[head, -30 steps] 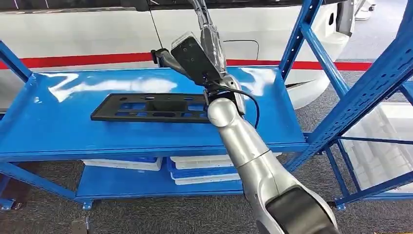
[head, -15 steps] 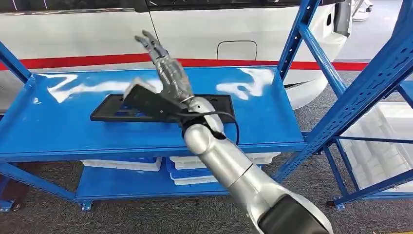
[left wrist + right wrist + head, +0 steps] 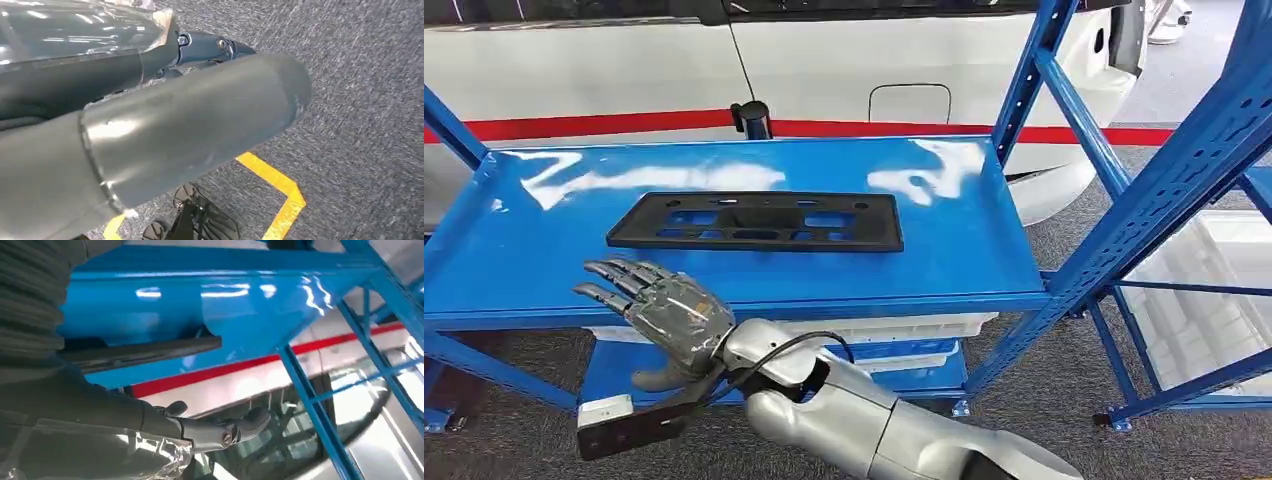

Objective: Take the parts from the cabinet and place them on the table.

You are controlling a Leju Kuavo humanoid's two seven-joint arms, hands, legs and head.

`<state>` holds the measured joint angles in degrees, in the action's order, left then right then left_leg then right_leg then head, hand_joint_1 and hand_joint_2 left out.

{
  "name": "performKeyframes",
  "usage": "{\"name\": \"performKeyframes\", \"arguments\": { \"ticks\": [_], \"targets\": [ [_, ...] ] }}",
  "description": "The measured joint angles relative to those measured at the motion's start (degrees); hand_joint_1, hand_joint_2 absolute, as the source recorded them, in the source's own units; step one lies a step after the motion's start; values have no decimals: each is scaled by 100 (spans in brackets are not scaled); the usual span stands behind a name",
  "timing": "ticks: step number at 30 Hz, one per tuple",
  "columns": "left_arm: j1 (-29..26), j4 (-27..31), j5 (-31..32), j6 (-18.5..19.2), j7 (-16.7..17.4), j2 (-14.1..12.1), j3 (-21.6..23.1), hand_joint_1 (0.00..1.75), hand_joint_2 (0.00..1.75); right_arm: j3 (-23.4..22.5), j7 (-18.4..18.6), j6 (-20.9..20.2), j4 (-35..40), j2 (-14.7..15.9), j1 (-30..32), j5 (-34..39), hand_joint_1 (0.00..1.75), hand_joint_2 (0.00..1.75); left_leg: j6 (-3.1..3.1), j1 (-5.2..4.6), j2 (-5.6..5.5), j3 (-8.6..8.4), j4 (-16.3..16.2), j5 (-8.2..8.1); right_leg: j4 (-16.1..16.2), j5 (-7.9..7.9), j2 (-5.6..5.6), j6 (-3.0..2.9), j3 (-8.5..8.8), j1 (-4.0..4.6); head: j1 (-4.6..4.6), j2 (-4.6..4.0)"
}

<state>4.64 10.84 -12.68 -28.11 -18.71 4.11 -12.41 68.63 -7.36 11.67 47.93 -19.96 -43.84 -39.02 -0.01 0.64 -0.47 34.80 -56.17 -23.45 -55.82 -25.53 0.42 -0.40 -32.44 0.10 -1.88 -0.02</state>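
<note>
You have the right hand (image 3: 667, 318) at the lower left of the head frame, in front of the blue shelf's (image 3: 964, 250) front edge, fingers spread apart and holding nothing. Its silver arm runs in from the bottom centre of the frame, with a black cable looping over the wrist.

The black part (image 3: 756, 221), a flat rectangular frame with cut-outs, lies flat on the shelf surface in the middle of the frame, above the hand and apart from it. In the right wrist view you see the part's edge (image 3: 145, 351) resting on the blue shelf, with the hand's fingers (image 3: 220, 431) clear of it.

White trays (image 3: 894, 328) sit on the lower shelf beneath. A white vehicle with a red stripe (image 3: 604, 124) spans the upper frame.

In the left wrist view, the left hand (image 3: 150, 115) hangs over grey carpet with a yellow line (image 3: 280, 195); you cannot tell how its fingers stand.
</note>
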Motion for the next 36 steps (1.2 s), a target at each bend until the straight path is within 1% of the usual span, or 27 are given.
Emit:
{"name": "performKeyframes", "arguments": {
  "ticks": [2, 3, 5, 7, 12, 17, 25, 32, 34, 36],
  "targets": [
    [-1, 0, 0, 4, -30, 2, 4, 0, 0, 126, 215, 119, -165, 2, -5, -119, 0, 175, 0, 0, 0, 0, 0, 0, 0, 0, 0, 0, 1, 0, 0, 0],
    [-1, 0, 4, 17, -44, 4, 7, 0, 0, 185, 379, 220, -277, 4, -13, -174, 0, 175, 0, -1, 0, 0, 0, 0, 0, 0, 0, 0, 1, -1, 0, 0],
    [-2, 0, 4, 26, -57, 7, 7, 0, 0, 249, 637, 388, -484, 4, -59, -125, 0, 175, 0, -2, -1, 1, -1, 0, 0, 0, 0, 0, 2, -2, 2, 0],
    [-4, 0, 4, 44, -74, 7, 7, 0, 0, 271, 760, 490, -651, 7, -170, 40, 0, 175, 0, -3, -1, 1, -2, 0, 0, 1, 0, 1, 2, -4, 0, 0],
    [-8, 0, -31, 90, -87, 7, 7, 0, 0, 303, 1016, 535, -966, 9, -435, 355, 0, 175, 1, -3, 0, 0, -3, 1, 1, 2, 0, 2, 2, -4, 0, 0],
    [-20, 0, -37, 111, -90, 4, 7, 0, 0, 314, 1077, 555, -1180, 9, -604, 416, 0, 175, 1, -3, 0, -1, -3, 1, 0, 2, 0, 2, 1, -4, 0, 0],
    [-22, -2, -37, 129, -90, 7, 7, 0, 0, 325, 1079, 579, -1313, 9, -629, 420, 0, 175, 0, -2, 0, 0, -2, 1, 0, 2, 0, 2, 1, -3, 0, 0],
    [-26, -2, -37, 192, -120, 7, 11, 0, 0, 323, 1200, 667, -1429, 11, -709, 555, 0, 175, 1, -2, 0, -1, -3, 1, 0, 2, 0, 2, 2, -3, 0, 0],
    [-26, -2, -37, 208, -151, 11, 18, 0, 0, 330, 1366, 765, -1510, 11, -746, 395, 0, 175, 1, -3, 0, -2, -3, 1, 0, 2, 0, 2, 3, -4, 0, 0],
    [-27, -2, -37, 225, -170, 20, 33, 0, 0, 397, 1723, 924, -1667, 13, -819, -71, 0, 175, 1, -3, 0, -2, -3, 1, 0, 2, 0, 2, 4, -4, 2, 0]
  ]
}}
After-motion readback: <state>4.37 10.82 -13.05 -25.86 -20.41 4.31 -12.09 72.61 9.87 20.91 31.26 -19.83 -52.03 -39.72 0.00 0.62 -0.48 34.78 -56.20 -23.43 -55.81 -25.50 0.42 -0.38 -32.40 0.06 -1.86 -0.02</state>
